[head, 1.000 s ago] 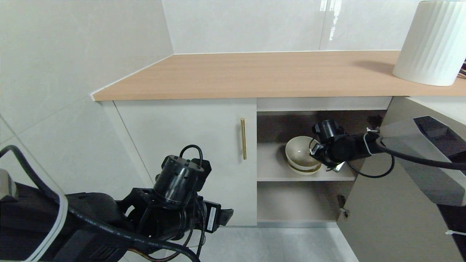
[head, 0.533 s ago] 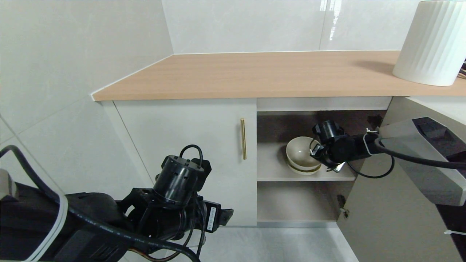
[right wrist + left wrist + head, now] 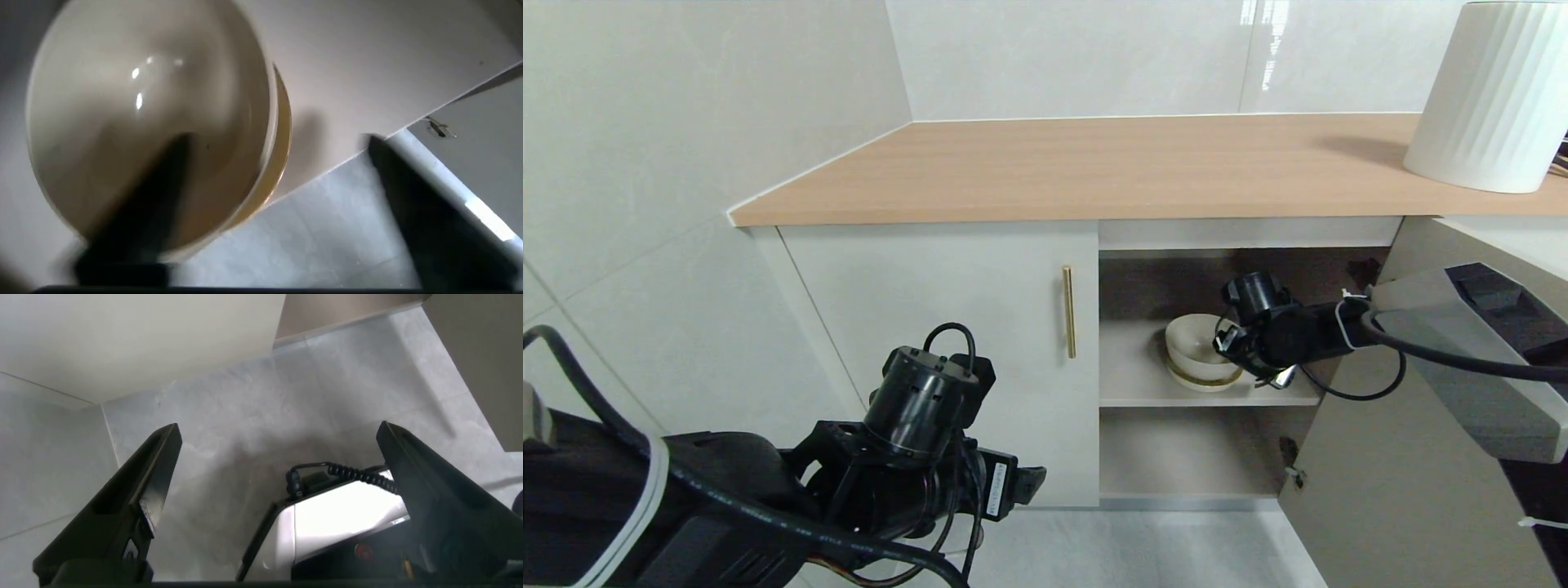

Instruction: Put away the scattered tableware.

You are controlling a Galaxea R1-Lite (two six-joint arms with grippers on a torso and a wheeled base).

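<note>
Two cream bowls (image 3: 1197, 351) sit nested on the upper shelf (image 3: 1131, 377) of the open cabinet. In the right wrist view the top bowl (image 3: 147, 122) lies inside a lower bowl (image 3: 283, 155) with a golden rim. My right gripper (image 3: 1228, 346) is inside the cabinet at the right side of the stack. Its fingers are spread wide, one over the bowl's inside and one outside, the right gripper (image 3: 278, 145) open across the rim. My left gripper (image 3: 1017, 487) hangs low in front of the closed left door, open over the floor, the left gripper (image 3: 278, 433) holding nothing.
The left cabinet door has a gold handle (image 3: 1068, 311) and is closed. The right door (image 3: 1388, 465) is swung open toward me. A lower shelf (image 3: 1184, 453) lies below the bowls. A white ribbed vessel (image 3: 1494, 98) stands on the wooden countertop (image 3: 1094, 167) at the right.
The top bowl, tilted before, now lies level in the lower bowl. My right gripper has opened. The left arm is still.
</note>
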